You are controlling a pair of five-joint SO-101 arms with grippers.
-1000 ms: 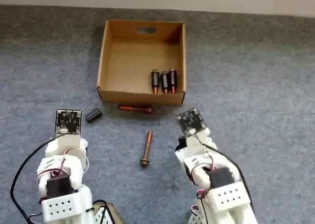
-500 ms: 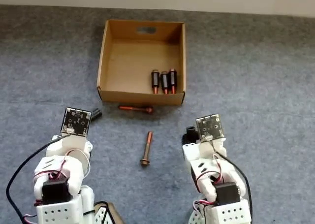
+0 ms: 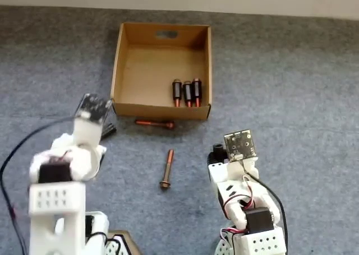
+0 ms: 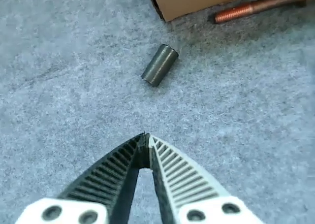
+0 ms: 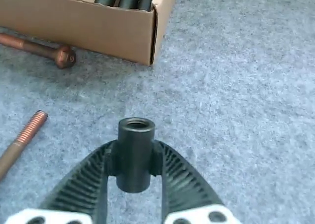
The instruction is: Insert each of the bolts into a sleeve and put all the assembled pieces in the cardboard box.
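A copper-coloured threaded bolt is seen lying loose on the grey felt-covered counter, between the two arms. At its 3 o'clock, a short dark cylindrical sleeve is pinched in the right pincer. At the bolt's 10 o'clock, the left pincer is pressed together and empty, with a loose dark sleeve lying near its tips. At 12 o'clock a second copper bolt lies just beside the front wall of the brown cardboard box. Three assembled pieces are laid side by side in the box's 5 o'clock corner.
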